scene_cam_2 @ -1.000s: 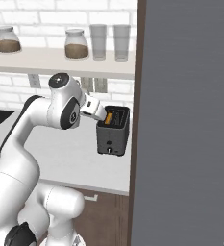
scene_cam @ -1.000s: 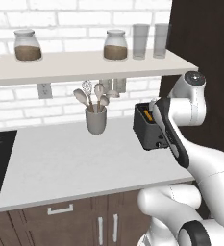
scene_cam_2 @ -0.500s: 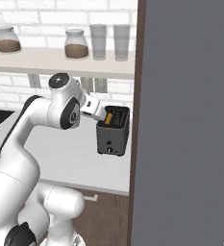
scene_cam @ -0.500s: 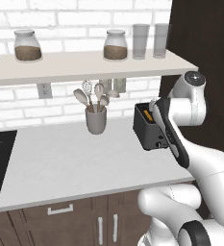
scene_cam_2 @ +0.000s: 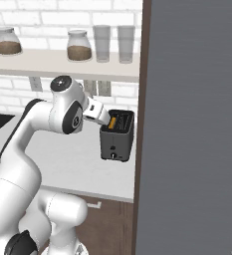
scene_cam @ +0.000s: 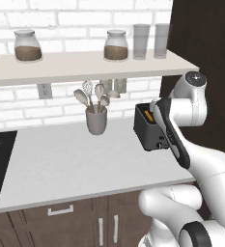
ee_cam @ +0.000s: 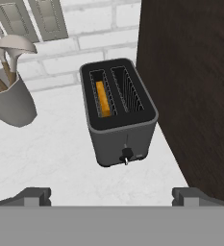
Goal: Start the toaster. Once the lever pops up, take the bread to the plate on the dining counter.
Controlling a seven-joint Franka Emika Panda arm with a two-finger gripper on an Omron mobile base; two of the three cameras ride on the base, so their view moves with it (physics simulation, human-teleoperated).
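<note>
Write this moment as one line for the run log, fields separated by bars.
phase: wait | hand: open, above toaster, no contact | bread: in left slot as the hand view shows it | counter: utensil cup left of toaster

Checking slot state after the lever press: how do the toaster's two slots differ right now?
In the hand view, the toaster has its left slot loaded: an orange-tan bread slice stands on edge inside it. The right slot shows only its dark wire guides, with no bread. Both are long, narrow, parallel openings of about the same size in the dark top.
</note>
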